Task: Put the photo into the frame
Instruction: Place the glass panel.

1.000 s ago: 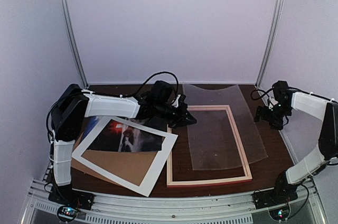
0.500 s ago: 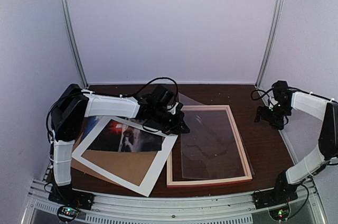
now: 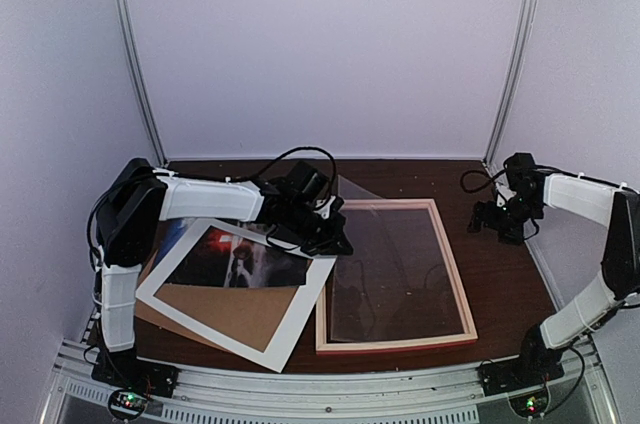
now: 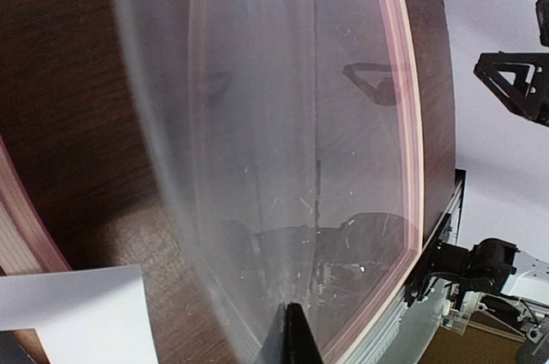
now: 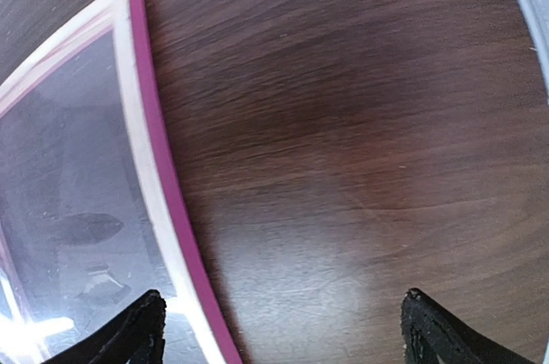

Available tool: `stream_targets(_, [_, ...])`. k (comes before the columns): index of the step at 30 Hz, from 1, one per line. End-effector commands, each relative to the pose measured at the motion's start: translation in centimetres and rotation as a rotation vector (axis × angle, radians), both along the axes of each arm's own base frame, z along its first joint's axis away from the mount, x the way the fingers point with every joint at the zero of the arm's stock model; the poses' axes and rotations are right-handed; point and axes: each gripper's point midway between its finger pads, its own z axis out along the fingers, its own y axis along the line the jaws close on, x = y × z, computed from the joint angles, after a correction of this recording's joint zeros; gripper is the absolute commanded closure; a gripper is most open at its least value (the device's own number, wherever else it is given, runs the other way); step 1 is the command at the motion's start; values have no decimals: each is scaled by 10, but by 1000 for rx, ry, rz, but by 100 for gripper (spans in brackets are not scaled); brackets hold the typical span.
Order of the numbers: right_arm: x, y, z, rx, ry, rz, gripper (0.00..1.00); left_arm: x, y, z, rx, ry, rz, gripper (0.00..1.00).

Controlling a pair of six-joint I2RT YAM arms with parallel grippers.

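The left gripper (image 3: 337,241) has its jaws pressed together on the left edge of a clear sheet (image 3: 390,264); in the left wrist view the fingers (image 4: 292,338) show as one dark wedge at the bottom centre, with the curved sheet (image 4: 257,124) running into them. The sheet fills most of the frame (image 3: 395,345), but its upper left corner is lifted and pokes past the top rim. From the jaws, the left arm runs back to the left, its white forearm nearly level above the photo (image 3: 235,259). The photo lies on the left side of the table (image 3: 505,289), outside the frame, showing through the upper half of the window of a white mat (image 3: 297,316). Brown cardboard (image 3: 235,314) shows through the lower half. The mat's right corner touches or overlaps the frame's left rim, just below the jaws. The right gripper (image 3: 495,227) has its jaws spread wide with nothing between them. The right wrist view shows its fingertips (image 5: 141,330) at the two bottom corners, the left one over the clear sheet and the right one over bare dark wood, with the pink rim of the frame (image 5: 159,184) just left of centre. The right arm reaches in from the right edge, elbow bent, with the gripper just beside the frame's upper right corner.
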Motion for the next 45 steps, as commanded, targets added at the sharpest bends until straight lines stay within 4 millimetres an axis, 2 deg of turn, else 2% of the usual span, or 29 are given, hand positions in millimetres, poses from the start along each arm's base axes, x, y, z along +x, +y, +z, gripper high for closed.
stream_targets(1, [7,28,0,41,-26,95,6,14,-3,1,-8,-42,6,100])
stream_targets(7, [7,59,-6,53,-18,199,8,16,-4,1,-12,-48,17,100])
stream_targets(13, [9,72,-13,50,-2,241,9,16,-4,2,-13,-44,19,100])
stream_targets(25, [7,80,-25,54,32,268,11,20,0,0,0,-49,33,100])
stream_targets(45, [9,80,-25,52,37,268,11,21,-3,-3,-3,-34,19,100])
